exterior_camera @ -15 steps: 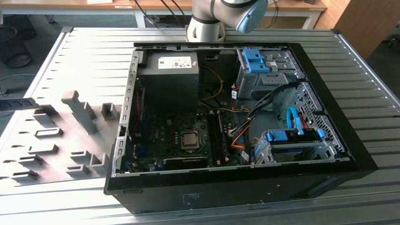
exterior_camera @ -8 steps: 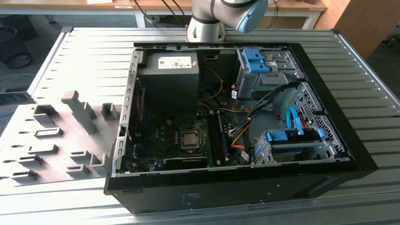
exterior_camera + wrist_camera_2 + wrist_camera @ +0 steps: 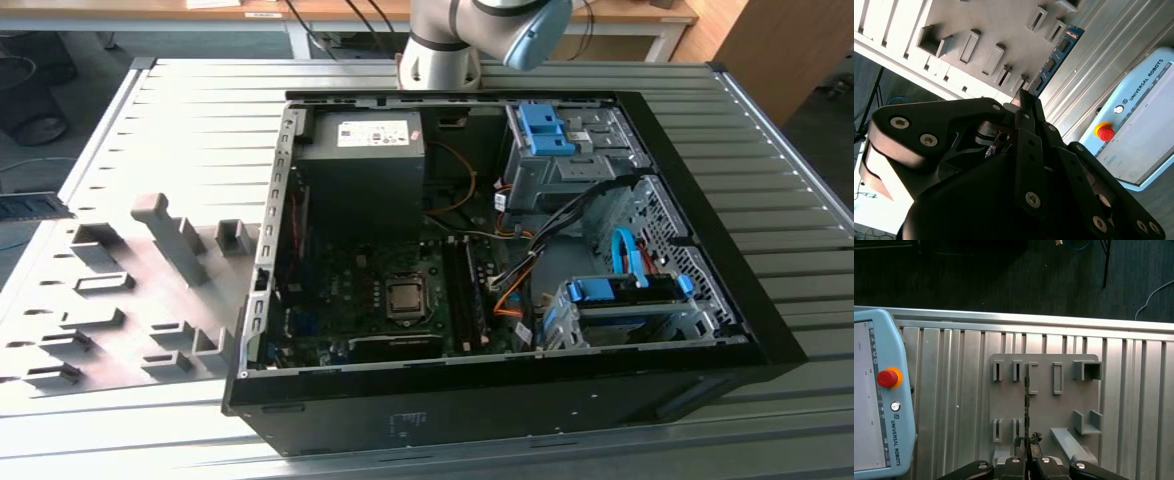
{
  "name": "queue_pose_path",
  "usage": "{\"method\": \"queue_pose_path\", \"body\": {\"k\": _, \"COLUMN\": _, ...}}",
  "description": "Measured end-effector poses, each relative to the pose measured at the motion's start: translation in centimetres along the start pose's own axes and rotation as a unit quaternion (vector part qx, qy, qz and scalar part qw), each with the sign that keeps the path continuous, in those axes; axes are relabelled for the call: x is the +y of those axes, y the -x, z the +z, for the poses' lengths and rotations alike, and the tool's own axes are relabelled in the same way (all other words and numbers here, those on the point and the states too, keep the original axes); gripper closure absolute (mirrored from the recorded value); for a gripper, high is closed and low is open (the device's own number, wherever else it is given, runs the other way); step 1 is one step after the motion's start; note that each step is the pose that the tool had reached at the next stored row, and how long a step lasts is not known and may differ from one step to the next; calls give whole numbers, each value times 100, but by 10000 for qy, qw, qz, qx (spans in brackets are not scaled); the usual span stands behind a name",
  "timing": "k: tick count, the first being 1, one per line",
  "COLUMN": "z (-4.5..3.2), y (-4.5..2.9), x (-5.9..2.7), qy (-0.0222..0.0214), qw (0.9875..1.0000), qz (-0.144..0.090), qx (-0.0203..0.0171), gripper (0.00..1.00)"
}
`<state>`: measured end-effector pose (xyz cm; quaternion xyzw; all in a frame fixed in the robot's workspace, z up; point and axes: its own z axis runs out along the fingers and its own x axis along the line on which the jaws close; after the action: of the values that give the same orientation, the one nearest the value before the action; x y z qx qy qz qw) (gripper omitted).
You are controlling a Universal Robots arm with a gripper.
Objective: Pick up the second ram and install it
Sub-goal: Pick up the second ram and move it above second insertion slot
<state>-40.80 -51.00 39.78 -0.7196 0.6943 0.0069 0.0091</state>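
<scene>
From where I stand there is one arm, rising at the far edge of the ribbed metal table. Beside it one PC case lies open on that table. Inside the case I count one square silver processor on the board and two blue drive carriers, one toward the arm and one nearer the case's front edge. One grey holder plate with raised blocks lies on the table at the exterior view's left of the case.

The gripper has its fingers drawn narrow, clamped on one end of the second ram. The stick juts out from the fingertips, in the air in front of the holder plate.

The two wrist views differ in how they present the stick. In the first wrist view it is edge-on, a thin dark line crossing the plate's slots. In the second wrist view the second ram turns its flat face, blue-green with a row of dark chips, running out from the gripper.

Both wrist views also take in one pale blue teach pendant lying on the table near the plate, with one red button on it.
</scene>
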Motion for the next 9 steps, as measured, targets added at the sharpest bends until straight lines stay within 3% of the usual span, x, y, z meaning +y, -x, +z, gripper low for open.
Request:
{"method": "queue_pose_path", "body": {"k": 5, "z": -2, "y": 1, "x": -22, "qy": 1, "qw": 10000, "qz": -1, "qx": 0, "gripper": 86}}
{"method": "queue_pose_path", "body": {"k": 9, "z": 4, "y": 0, "x": -118, "qy": 1, "qw": 10000, "qz": 0, "qx": 0, "gripper": 86}}
